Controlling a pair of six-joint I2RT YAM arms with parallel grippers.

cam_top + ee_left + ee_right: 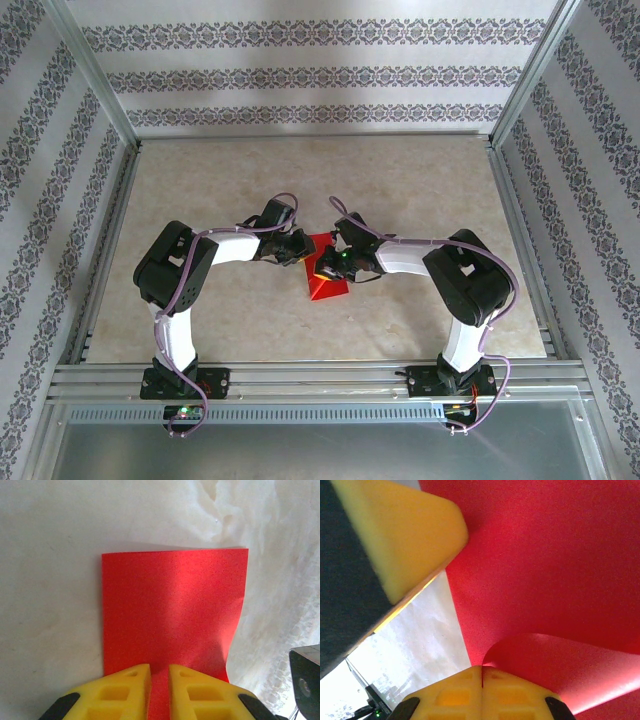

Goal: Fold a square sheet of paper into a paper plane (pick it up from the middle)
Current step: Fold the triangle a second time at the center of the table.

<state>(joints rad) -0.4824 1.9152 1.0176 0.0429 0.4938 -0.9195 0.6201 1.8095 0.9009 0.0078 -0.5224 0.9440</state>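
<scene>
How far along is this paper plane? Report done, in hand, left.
Done: no finished crease shows; the square sheet of paper looks mostly flat. In hand: right gripper shut on a curled-up edge, left gripper at another edge. Left: seemingly every fold.

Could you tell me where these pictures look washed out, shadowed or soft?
Left wrist: the red paper is sharp, shadowed near the fingers; the table washes out at upper right. Right wrist: the table blows out white at lower left. Top external: evenly lit, sharp.

White-shelled, black-jointed arms (178, 335) are carrying looped purple cables (283, 197); blocky yellow fingers (120, 692) with square recesses are tipping the left end effector (160, 672) and right end effector (482, 672).
</scene>
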